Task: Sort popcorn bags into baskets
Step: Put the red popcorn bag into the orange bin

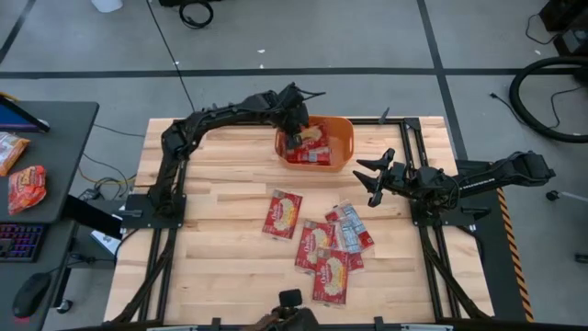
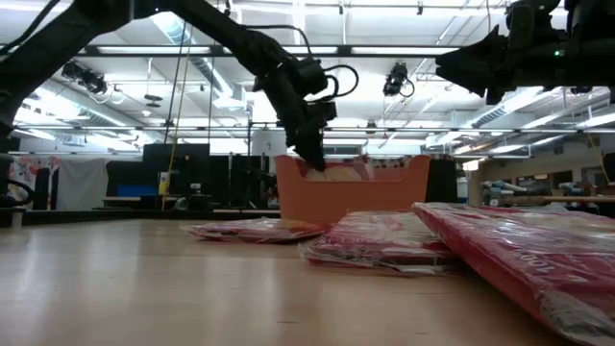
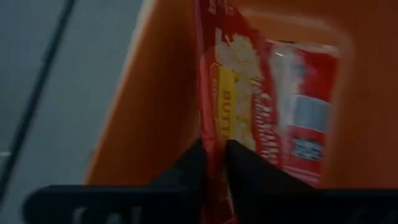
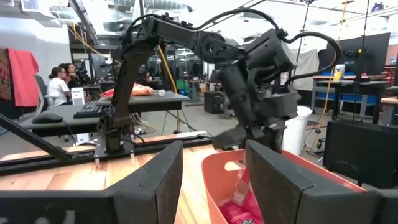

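The orange basket [image 1: 342, 129] stands at the table's far middle and holds red popcorn bags [image 1: 312, 156]. My left gripper [image 1: 296, 140] is inside its left end, shut on one popcorn bag [image 3: 239, 93]. In the low view the left gripper [image 2: 312, 159] dips behind the basket's [image 2: 384, 197] rim. Several more bags [image 1: 283, 213] [image 1: 317, 241] [image 1: 349, 228] [image 1: 331, 276] lie flat on the table's near middle, some overlapping. My right gripper [image 1: 372, 175] is open, up in the air to the right of the basket; its wrist view [image 4: 214, 180] faces the basket [image 4: 214, 177]. My left gripper pinches the popcorn bag by its thin edge [image 3: 211, 140] between the two fingers [image 3: 186, 171]. The fingers come from above, pointing down into the basket. The bag hangs below them edge-on, inside the basket walls [image 3: 155, 106]. Whether its lower end rests on the bags beneath, I cannot tell.
Black frame rails [image 1: 409, 138] run along the table's left and right sides. A dark desk [image 1: 55, 165] left of the table carries a keyboard, a mouse and snack packets [image 1: 28, 188]. Bare wood lies between the basket and the loose bags. People sit far off [image 4: 59, 84].
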Controlling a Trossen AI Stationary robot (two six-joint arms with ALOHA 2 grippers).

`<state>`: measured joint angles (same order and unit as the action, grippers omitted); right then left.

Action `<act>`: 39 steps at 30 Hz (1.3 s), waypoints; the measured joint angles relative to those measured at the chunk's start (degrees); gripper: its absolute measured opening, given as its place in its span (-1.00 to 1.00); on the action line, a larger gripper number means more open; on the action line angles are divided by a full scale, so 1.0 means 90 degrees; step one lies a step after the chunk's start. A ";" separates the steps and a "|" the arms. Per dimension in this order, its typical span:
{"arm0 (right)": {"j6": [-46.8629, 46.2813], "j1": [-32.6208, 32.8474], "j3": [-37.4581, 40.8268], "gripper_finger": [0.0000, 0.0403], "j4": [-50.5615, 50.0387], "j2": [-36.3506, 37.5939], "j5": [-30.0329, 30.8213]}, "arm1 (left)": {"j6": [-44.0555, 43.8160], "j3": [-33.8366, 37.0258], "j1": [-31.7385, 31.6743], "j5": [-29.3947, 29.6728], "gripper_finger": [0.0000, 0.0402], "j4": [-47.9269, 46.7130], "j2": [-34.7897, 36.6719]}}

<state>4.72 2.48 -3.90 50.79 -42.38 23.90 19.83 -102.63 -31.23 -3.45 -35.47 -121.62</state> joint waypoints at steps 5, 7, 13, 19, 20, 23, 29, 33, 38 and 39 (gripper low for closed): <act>0.0029 0.0000 0.0000 -0.11 -0.0022 -0.0001 0.0000 | 0.0388 -0.0211 0.0302 0.1263 -0.25 0.0017 0.0009; 0.0041 0.0001 0.0000 -0.11 -0.0022 0.0001 0.0000 | 0.0602 -0.0380 0.0499 0.1694 -0.15 -0.0063 0.0065; 0.0046 0.0002 0.0000 -0.11 -0.0035 -0.0001 0.0000 | 0.1046 -0.0576 0.1505 0.0873 -0.10 -0.0568 0.0174; 0.0046 0.0000 0.0000 -0.11 -0.0068 -0.0001 0.0000 | 0.0689 -0.0402 0.2719 0.0723 -0.14 -0.1909 0.0154; 0.0046 0.0000 0.0000 -0.11 -0.0071 -0.0001 0.0000 | 0.0450 -0.0378 0.2920 0.0717 -0.14 -0.2089 0.0152; 0.0046 0.0001 0.0000 -0.11 -0.0071 0.0001 0.0000 | -0.0215 -0.0280 0.3507 0.0730 -0.14 -0.2409 0.0155; 0.0043 0.0000 0.0000 -0.11 -0.0070 0.0001 0.0000 | -0.1800 0.0422 0.4499 0.1042 -0.14 -0.2504 0.0155; 0.0044 0.0000 0.0000 -0.11 -0.0051 0.0001 0.0002 | -0.2507 0.0990 0.5071 0.1967 -0.14 -0.2237 0.0155; -0.0050 0.0000 0.0000 -0.11 -0.0025 0.0001 0.0003 | -0.3093 0.1438 0.5346 0.1812 -0.14 -0.1419 0.0155; -0.0056 0.0000 0.0000 -0.11 -0.0024 0.0001 0.0002 | -0.3233 0.1515 0.5304 0.1514 -0.14 -0.1304 0.0155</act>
<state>4.22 2.48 -3.90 50.57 -42.37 23.92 -9.28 -88.99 16.50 10.18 -47.21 -120.22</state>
